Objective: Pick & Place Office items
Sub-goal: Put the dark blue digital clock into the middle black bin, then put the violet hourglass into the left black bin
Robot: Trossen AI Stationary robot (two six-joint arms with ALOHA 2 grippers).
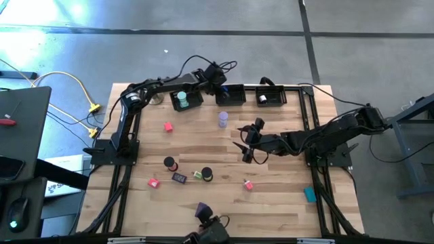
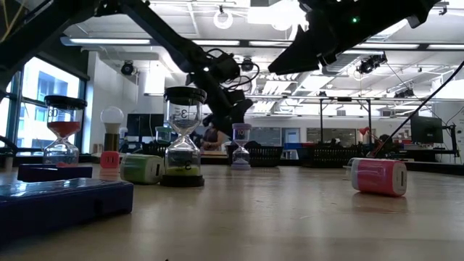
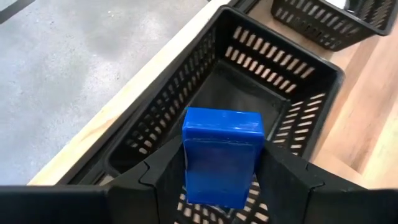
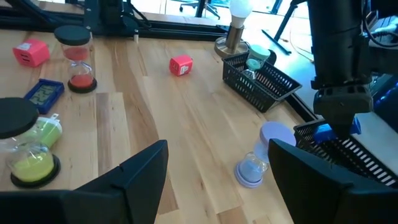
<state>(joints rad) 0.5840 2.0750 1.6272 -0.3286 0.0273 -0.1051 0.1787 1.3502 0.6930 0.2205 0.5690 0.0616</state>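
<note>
My left gripper [image 3: 222,167] reaches to the table's far edge [image 1: 218,74] and is shut on a blue block [image 3: 222,155] above the middle black basket [image 3: 283,93]. My right gripper [image 1: 248,144] hovers open over the table's middle, touching nothing. A lilac hourglass cylinder [image 4: 256,155] stands on the wood ahead of its fingers [image 4: 146,163]. A teal cylinder [image 1: 181,100] sits in the left basket. Pink blocks [image 1: 167,126], a red hourglass [image 1: 169,163], a green one [image 1: 205,175], a dark blue block [image 1: 179,177] and a teal block [image 1: 310,194] lie on the table. My left gripper pinches the blue block between its two fingers, one on each side face [image 3: 189,165]. The block's free end [image 3: 222,121] sticks out past the fingertips. The fingers come from above, slanting toward the far edge. The block is lifted clear over the basket's open top.
Three black mesh baskets [image 1: 230,95] line the far edge; the right one [image 1: 271,96] holds a small roll. A white bulb on a metal base [image 4: 235,25] stands beside the left basket. A purple piece [image 1: 203,209] sits at the near edge. Bare wood lies right of centre.
</note>
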